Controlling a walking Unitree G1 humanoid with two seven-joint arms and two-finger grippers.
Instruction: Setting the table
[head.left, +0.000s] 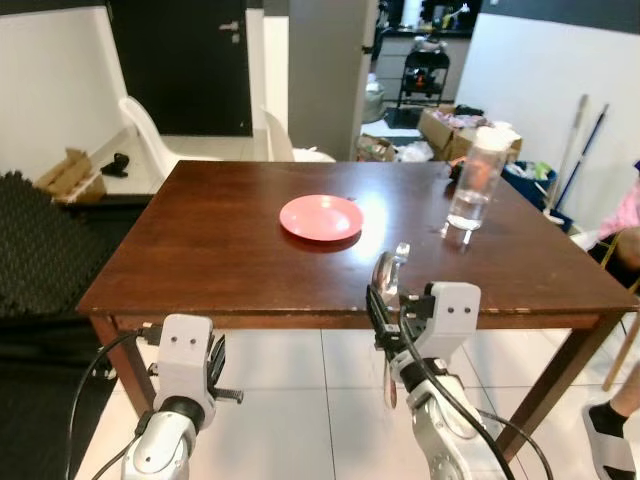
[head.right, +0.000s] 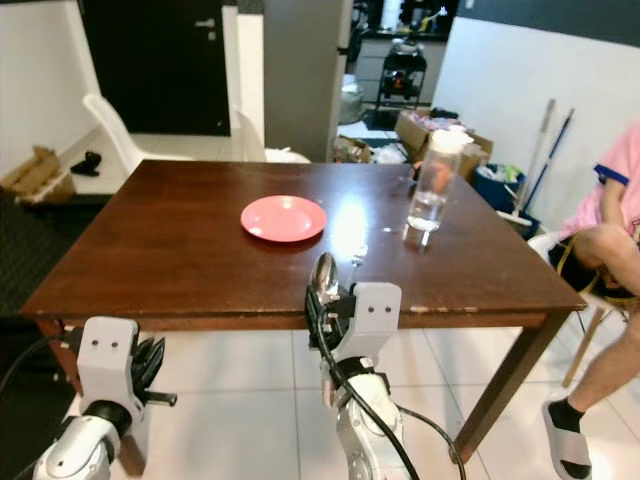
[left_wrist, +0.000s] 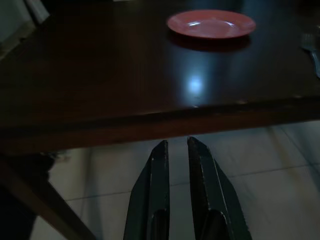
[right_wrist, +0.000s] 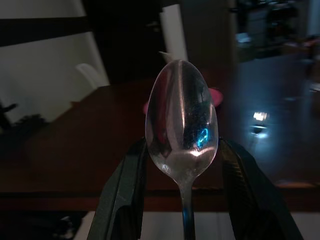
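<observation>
A pink plate (head.left: 321, 217) lies in the middle of the dark wooden table (head.left: 200, 255). My right gripper (head.left: 386, 312) is raised just before the table's front edge, shut on a metal spoon (right_wrist: 182, 112). The spoon stands upright, bowl up, with its handle hanging below the fingers. My left gripper (left_wrist: 175, 150) is held low in front of the table edge, slightly open with nothing in it. A small metal utensil (left_wrist: 311, 47), perhaps a fork, lies on the table near the front edge, to the right of the plate.
A clear water bottle (head.left: 473, 180) with a white cap stands at the table's back right. A seated person (head.right: 610, 235) is beside the table's right end. A white chair (head.left: 150, 135) stands at the far left, with boxes (head.left: 445, 128) and a mop (head.left: 575, 150) at the back right.
</observation>
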